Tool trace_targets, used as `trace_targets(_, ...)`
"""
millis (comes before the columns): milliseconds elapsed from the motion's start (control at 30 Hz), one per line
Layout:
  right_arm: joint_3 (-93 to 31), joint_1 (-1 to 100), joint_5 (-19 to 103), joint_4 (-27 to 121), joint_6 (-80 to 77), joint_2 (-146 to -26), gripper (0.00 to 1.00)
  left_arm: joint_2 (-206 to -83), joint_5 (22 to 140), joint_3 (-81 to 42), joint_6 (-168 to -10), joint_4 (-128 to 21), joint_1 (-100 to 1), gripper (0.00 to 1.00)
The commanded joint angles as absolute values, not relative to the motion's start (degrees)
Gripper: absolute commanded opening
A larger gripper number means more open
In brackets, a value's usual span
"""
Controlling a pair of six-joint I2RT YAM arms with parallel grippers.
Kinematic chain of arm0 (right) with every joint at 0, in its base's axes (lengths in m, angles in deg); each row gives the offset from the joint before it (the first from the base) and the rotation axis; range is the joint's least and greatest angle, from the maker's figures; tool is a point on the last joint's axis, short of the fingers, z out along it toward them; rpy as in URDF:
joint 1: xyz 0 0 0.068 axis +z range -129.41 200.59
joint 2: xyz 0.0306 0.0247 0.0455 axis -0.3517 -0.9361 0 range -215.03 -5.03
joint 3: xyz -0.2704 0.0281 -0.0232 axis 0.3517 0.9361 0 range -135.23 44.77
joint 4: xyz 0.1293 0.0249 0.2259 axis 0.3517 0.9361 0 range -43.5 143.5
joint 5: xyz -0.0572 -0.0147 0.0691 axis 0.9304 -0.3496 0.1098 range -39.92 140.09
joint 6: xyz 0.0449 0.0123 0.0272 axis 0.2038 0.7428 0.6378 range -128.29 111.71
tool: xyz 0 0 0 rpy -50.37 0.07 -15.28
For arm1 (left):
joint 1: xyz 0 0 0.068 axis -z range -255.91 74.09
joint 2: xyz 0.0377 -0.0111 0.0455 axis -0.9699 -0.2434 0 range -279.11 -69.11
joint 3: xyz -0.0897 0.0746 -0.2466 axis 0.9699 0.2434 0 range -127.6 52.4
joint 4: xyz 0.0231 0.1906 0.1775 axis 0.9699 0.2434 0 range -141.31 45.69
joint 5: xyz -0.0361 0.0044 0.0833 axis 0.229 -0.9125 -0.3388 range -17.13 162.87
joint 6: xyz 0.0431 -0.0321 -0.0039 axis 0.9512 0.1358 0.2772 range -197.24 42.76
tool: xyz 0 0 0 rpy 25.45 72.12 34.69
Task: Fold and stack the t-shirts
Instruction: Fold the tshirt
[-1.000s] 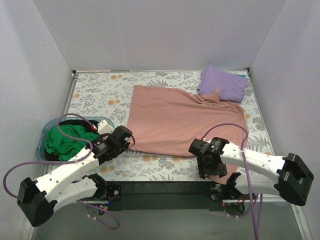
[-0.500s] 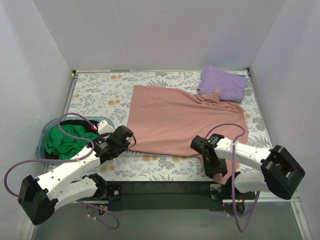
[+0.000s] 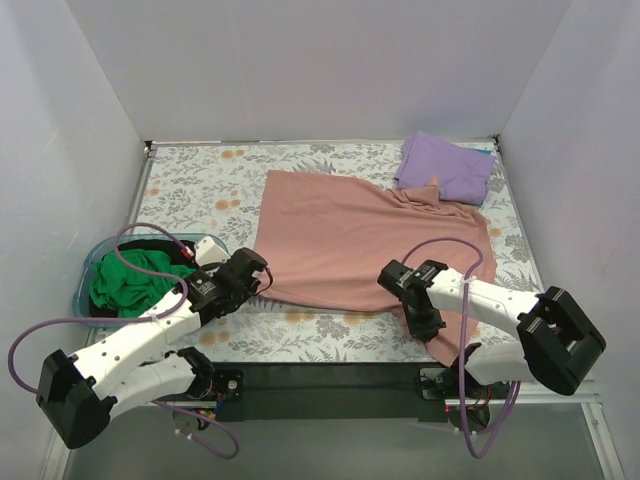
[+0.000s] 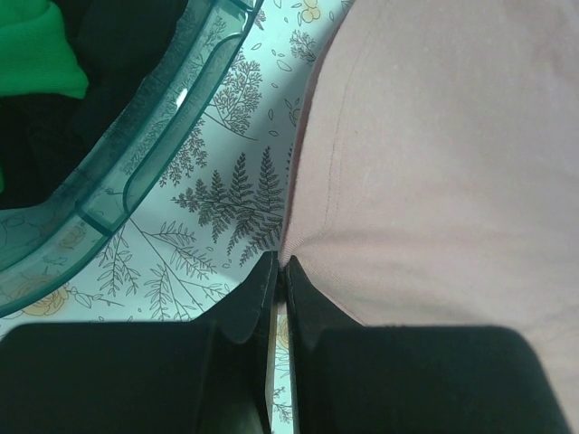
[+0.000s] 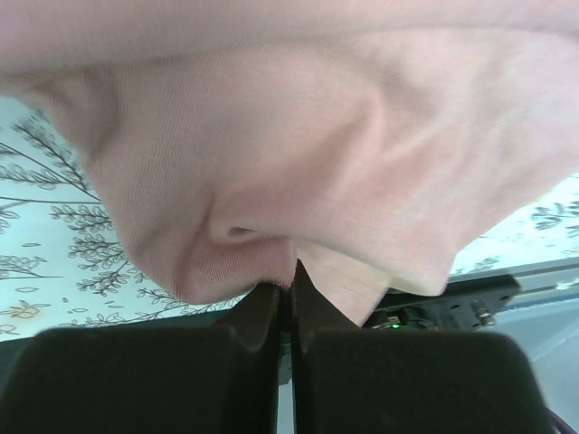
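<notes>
The pink t-shirt (image 3: pixel 360 240) lies spread on the surface (image 3: pixel 200 190), unfolded. Both its near corners are gripped: my left claw (image 4: pixel 279 267) is pinched shut on the hem, my right claw (image 5: pixel 288 287) clamped on bunched cloth. Beyond its far right corner sits the lavender t-shirt (image 3: pixel 445 168), folded. To its left, the green t-shirt (image 3: pixel 135 280) lies crumpled in the basket (image 3: pixel 85 275), part hidden.
</notes>
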State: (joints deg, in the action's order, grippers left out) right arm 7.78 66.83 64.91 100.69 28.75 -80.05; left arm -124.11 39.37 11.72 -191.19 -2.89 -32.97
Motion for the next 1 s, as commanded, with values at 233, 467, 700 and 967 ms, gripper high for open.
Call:
trace_targets(233, -6.6, 63.4, 78.4, 109.0, 25.6, -77.1, 0.01, -128.3, 36.9, 7.9, -189.8, -6.2, -32.8, 0.00)
trace_targets(467, -12.0, 59.5, 82.3, 111.3, 21.9, -77.0, 0.01, -133.7, 36.8, 3.7, -188.0, -8.4, -34.4, 0.00)
trace_targets(700, -15.6, 59.4, 78.0, 116.7, 19.3, -70.6, 0.01, -130.1, 38.9, 4.2, -188.6, -6.8, -34.4, 0.00)
trace_targets(967, -14.5, 59.4, 61.3, 122.0, 14.5, -62.5, 0.01, -121.9, 43.5, 6.6, -192.5, 1.6, -34.3, 0.00)
